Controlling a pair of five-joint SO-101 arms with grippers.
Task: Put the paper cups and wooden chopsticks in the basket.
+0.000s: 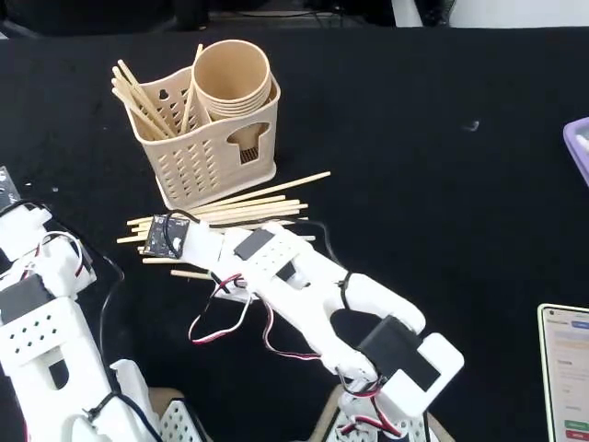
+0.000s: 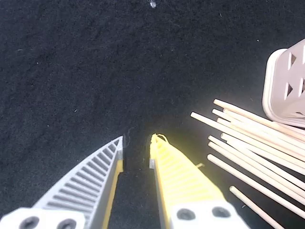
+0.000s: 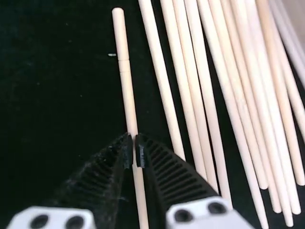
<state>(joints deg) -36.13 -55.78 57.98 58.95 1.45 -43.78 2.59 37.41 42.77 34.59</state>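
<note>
A beige slotted basket [image 1: 212,157] stands at the back left. It holds a stack of paper cups [image 1: 232,78] and several wooden chopsticks [image 1: 138,97]. More chopsticks [image 1: 248,204] lie in a loose pile on the black cloth just in front of it. My right arm [image 1: 276,267] stretches over that pile. My right gripper [image 3: 132,143] is shut on a single chopstick [image 3: 123,71] that lies apart from the others [image 3: 214,95]. My left gripper [image 2: 137,140] hovers low over bare cloth, slightly open and holding nothing. The pile [image 2: 252,143] and a basket corner [image 2: 286,81] lie off to its side.
A phone [image 1: 566,368] lies at the front right edge and a purple object [image 1: 578,143] at the right edge. Red and white cables [image 1: 230,313] hang under the right arm. The left arm's base [image 1: 46,341] fills the front left.
</note>
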